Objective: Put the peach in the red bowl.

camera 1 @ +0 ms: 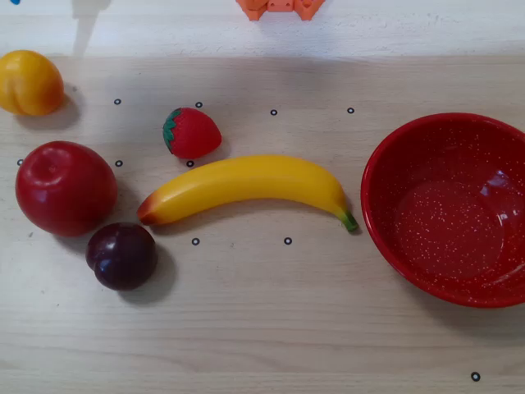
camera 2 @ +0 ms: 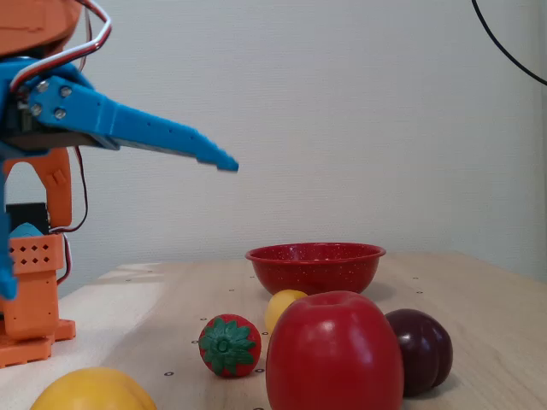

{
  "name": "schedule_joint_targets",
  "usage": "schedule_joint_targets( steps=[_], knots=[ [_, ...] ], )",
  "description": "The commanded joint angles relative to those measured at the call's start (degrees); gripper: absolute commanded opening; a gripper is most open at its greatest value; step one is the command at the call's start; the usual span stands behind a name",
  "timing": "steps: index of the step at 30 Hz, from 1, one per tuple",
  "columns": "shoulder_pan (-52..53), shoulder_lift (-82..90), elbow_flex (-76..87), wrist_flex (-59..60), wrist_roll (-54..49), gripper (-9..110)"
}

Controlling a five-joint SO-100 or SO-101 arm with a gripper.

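Note:
The peach (camera 1: 29,82) is round and yellow-orange. It lies at the far left back of the table in the overhead view and at the bottom left of the fixed view (camera 2: 92,391). The red bowl (camera 1: 371,193), glossy with white speckles, stands empty at the right; in the fixed view it is at the far end of the table (camera 2: 314,272). My blue gripper (camera 2: 224,162) is raised high above the table, pointing toward the bowl, with its jaws wide open and nothing in them. It is out of the overhead view.
A big red apple (camera 1: 66,187), a dark purple plum (camera 1: 121,256), a strawberry (camera 1: 191,133) and a banana (camera 1: 246,185) lie between the peach and the bowl. The orange arm base (camera 2: 30,282) stands at the table's edge near the peach.

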Motion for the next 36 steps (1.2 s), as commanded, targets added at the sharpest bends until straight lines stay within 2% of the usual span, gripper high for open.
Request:
schedule_joint_targets(
  steps=[1,15,36],
  knots=[
    [-2.55,1.76,-4.83,5.01,3.16,74],
    [-2.37,-8.88,-6.5,2.64,-1.41,76],
    [-0.26,-16.35,-5.63,-8.7,-2.2,76]
  ],
)
